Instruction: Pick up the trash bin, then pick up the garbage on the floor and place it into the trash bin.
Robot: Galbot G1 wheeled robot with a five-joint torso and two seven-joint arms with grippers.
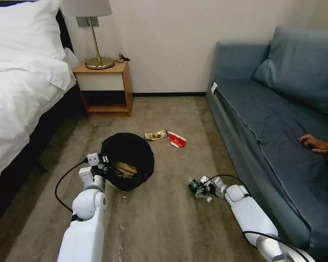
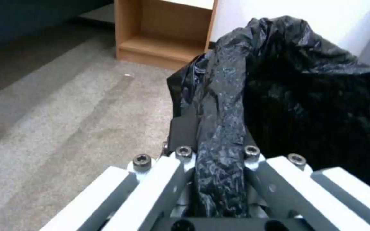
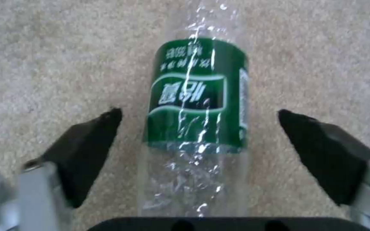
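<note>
Bed (image 1: 22,83), nightstand (image 1: 105,87), lamp (image 1: 94,36), sofa (image 1: 280,120)

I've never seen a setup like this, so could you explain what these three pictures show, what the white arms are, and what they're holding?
This is a wheeled robot with two white arms, tidying a bedroom floor. The wide picture comes from a camera on its head; the other two come from cameras on its wrists. The left tool is shut on the rim of the trash bin, pinching its black bag, as the left wrist picture shows close up. Brown paper already lies inside. The right tool is low at the carpet, open, its fingers either side of a clear bottle with a green label. A gold wrapper and a red-and-white carton lie on the floor beyond the bin.
</note>
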